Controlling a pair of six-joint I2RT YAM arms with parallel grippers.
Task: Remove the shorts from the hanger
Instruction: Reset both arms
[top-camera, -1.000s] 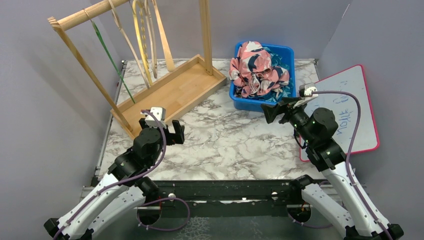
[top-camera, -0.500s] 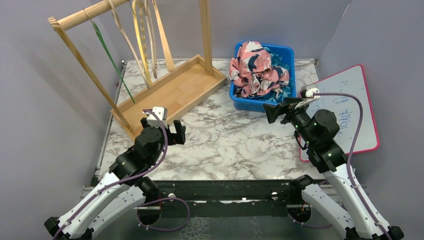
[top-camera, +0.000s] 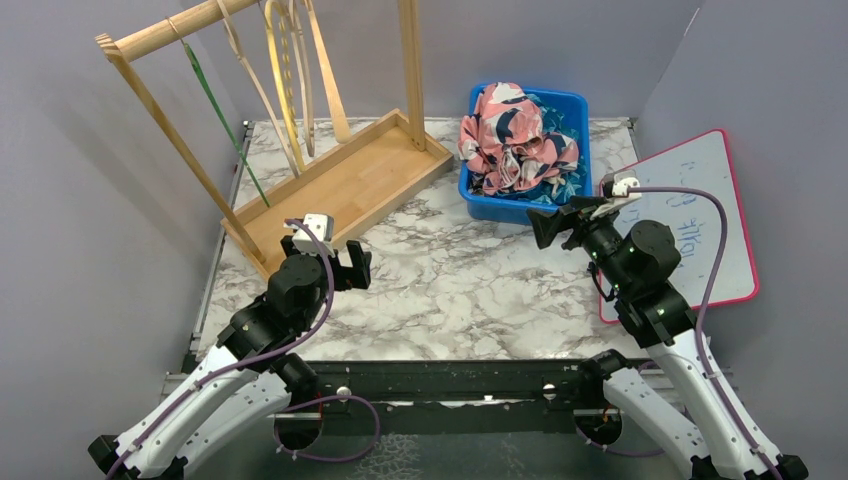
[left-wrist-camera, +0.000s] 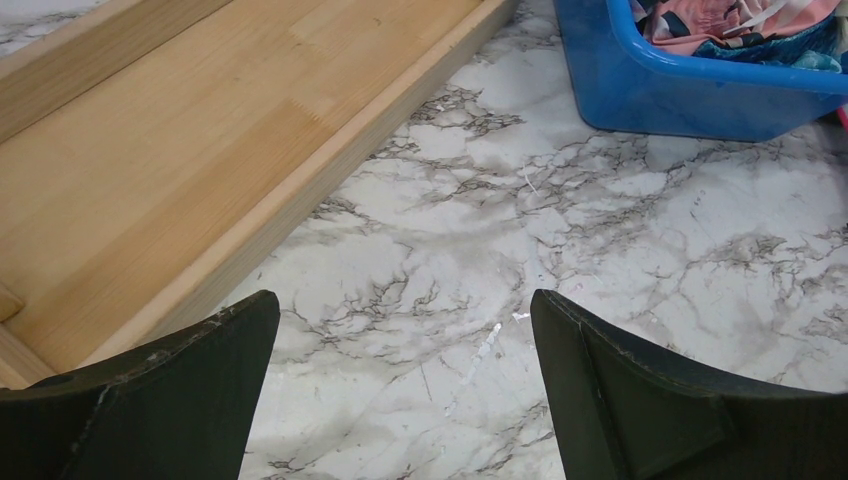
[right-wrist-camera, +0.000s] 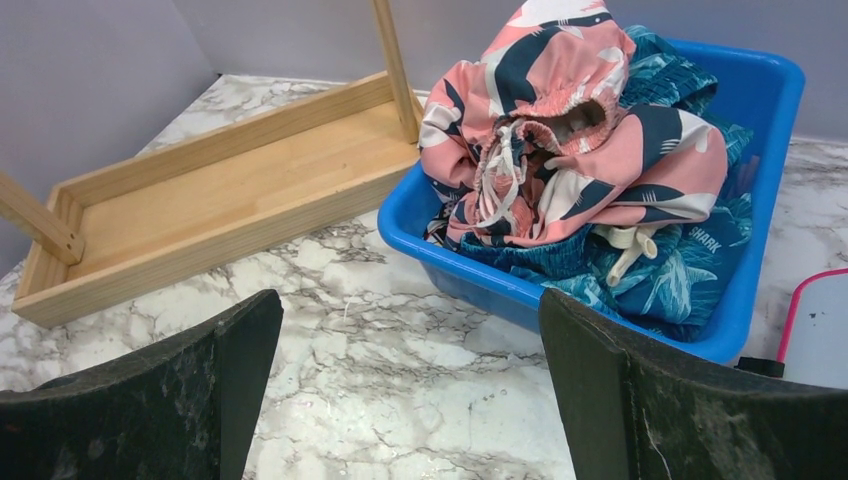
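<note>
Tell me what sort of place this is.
Most likely a robotics lab test cell, not a home: grey partition walls box in a marble-pattern table, two robot arms are bolted at its edge, and a wooden hanger rack and blue bin of shorts look staged.

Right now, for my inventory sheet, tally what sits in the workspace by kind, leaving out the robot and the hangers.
Wooden rack: 1
Blue bin: 1
Whiteboard: 1
Pink blotched shorts: 1
Teal patterned shorts: 1
Total: 5
More shorts may lie buried in the bin.
</note>
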